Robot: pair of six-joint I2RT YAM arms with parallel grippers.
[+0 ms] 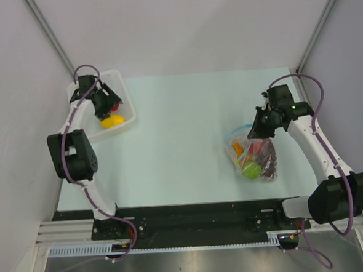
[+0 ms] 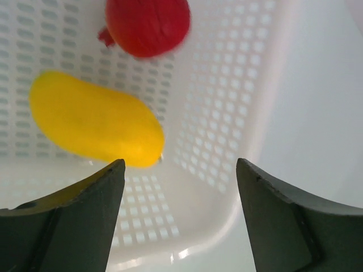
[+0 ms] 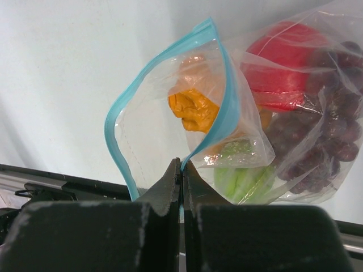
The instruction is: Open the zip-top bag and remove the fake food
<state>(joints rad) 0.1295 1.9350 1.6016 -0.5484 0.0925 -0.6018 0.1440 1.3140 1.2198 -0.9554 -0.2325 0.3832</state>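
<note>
The clear zip-top bag (image 1: pixel 255 156) with a teal zip strip (image 3: pixel 227 107) lies at the table's right, its mouth open. Inside show an orange piece (image 3: pixel 193 107), a red fruit (image 3: pixel 281 68), a green fruit (image 3: pixel 241 178) and purple grapes (image 3: pixel 326 136). My right gripper (image 3: pixel 182 164) is shut on the bag's zip strip at one lip; it also shows in the top view (image 1: pixel 259 126). My left gripper (image 2: pixel 178 170) is open and empty over the white basket (image 1: pixel 122 90), above a yellow piece (image 2: pixel 93 119) and a red fruit (image 2: pixel 147 25) lying in it.
The white perforated basket (image 2: pixel 227 113) stands at the table's back left corner. The pale table surface (image 1: pixel 182 142) lies between the arms. Grey walls close in on both sides, and a black rail (image 1: pixel 193 218) runs along the near edge.
</note>
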